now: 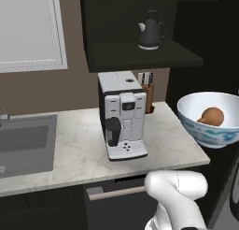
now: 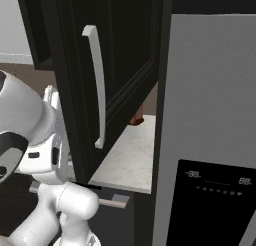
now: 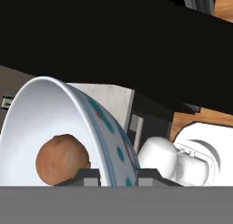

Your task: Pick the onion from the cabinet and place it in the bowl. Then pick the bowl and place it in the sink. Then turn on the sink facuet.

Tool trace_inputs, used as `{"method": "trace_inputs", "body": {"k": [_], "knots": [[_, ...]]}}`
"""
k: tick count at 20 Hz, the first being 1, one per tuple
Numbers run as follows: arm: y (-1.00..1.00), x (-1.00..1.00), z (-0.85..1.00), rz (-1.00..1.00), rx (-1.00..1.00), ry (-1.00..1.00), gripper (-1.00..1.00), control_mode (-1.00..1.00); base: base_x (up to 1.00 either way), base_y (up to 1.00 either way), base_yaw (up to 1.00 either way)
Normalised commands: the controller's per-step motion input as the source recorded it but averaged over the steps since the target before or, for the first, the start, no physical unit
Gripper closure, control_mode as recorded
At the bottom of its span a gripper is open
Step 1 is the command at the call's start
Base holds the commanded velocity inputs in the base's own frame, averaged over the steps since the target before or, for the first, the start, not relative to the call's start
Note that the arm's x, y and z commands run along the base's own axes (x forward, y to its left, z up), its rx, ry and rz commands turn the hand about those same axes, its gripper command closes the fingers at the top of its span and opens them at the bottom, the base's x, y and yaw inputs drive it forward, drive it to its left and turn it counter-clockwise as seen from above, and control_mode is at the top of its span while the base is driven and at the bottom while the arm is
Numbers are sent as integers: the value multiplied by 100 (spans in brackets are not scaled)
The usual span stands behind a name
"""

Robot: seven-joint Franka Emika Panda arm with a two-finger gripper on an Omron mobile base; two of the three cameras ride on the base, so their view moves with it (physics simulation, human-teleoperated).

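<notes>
We see the gripper (image 3: 117, 174) clamped on the bowl's (image 1: 211, 131) rim — one finger inside, one outside. Bowl off the marble counter (image 1: 84, 149), right of the coffee machine (image 1: 122, 116); onion (image 1: 212, 116) inside.

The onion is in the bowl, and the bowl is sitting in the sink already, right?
Not quite. The onion is in the bowl, but the left base view shows the bowl up in the air past the counter's right end, far from the sink. In the hand view the end effector grips the bowl's rim.
</notes>
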Motion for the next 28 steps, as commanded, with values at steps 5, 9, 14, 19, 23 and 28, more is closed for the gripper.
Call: {"method": "trace_inputs", "body": {"k": [5, 9, 14, 19, 23, 28], "knots": [[13, -51, 0, 0, 0, -2, 100, -100, 0, 0, 0], [4, -13, 0, 0, 0, 0, 100, -100, 0, 0, 0], [10, -1, 0, 1, 0, 1, 100, 100, -4, 24, 4], [0, 0, 0, 0, 0, 0, 100, 100, -10, 91, 1], [0, 0, 0, 0, 0, 0, 100, 100, -2, 100, 0], [0, 0, 0, 0, 0, 0, 100, 100, 0, 100, 0]]}}
